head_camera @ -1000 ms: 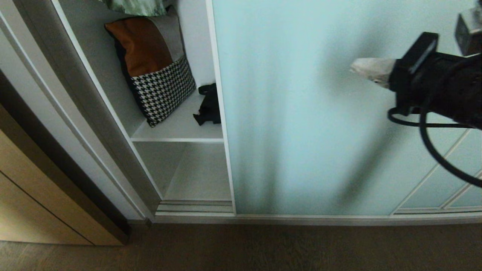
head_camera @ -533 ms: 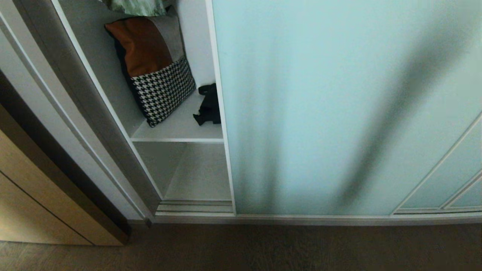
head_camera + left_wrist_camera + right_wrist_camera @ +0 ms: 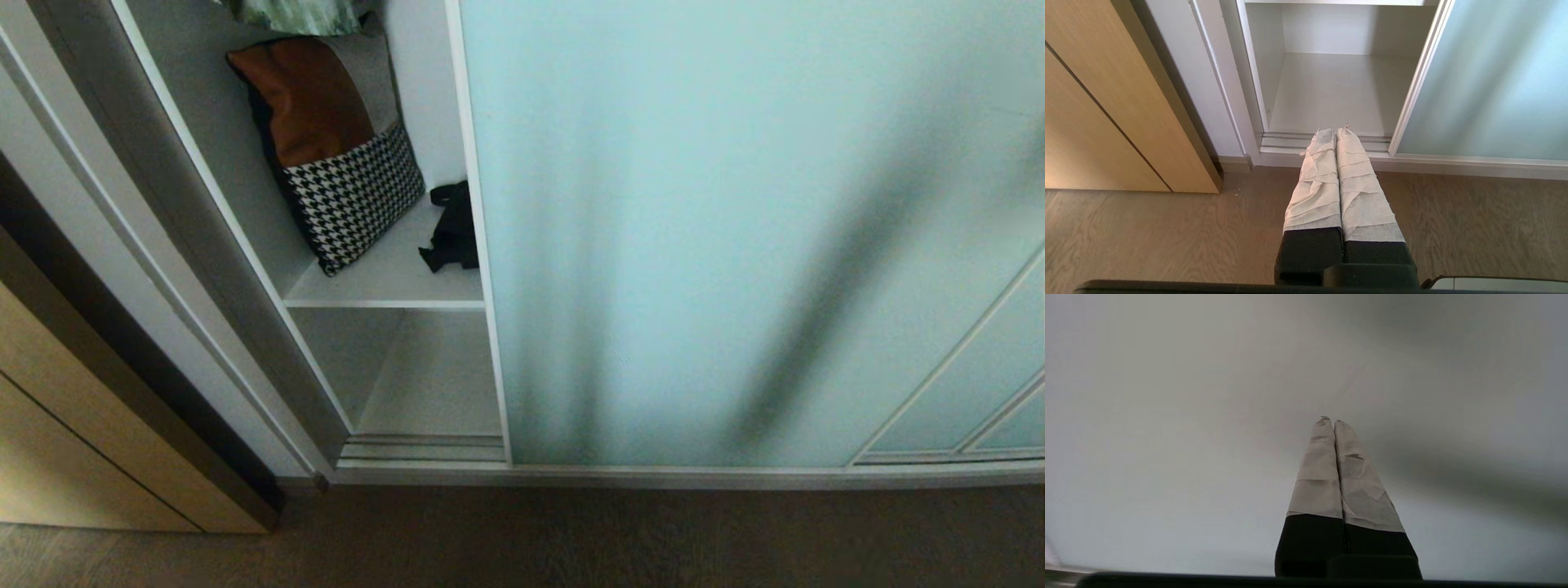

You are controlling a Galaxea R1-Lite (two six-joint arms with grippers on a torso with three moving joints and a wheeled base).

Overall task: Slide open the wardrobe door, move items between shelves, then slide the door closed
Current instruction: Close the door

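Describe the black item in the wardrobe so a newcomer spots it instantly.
Find the frosted aqua sliding door; left of its frame the wardrobe stands open. On the upper white shelf lies a small black fabric bundle, partly hidden by the door's edge. Unlike the leaning brown, grey and houndstooth cushion, it's plain black and crumpled.

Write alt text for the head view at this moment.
A frosted aqua sliding wardrobe door covers most of the wardrobe, leaving a gap at the left. On the white shelf there, a brown, grey and houndstooth cushion leans beside a black fabric bundle. Neither arm shows.
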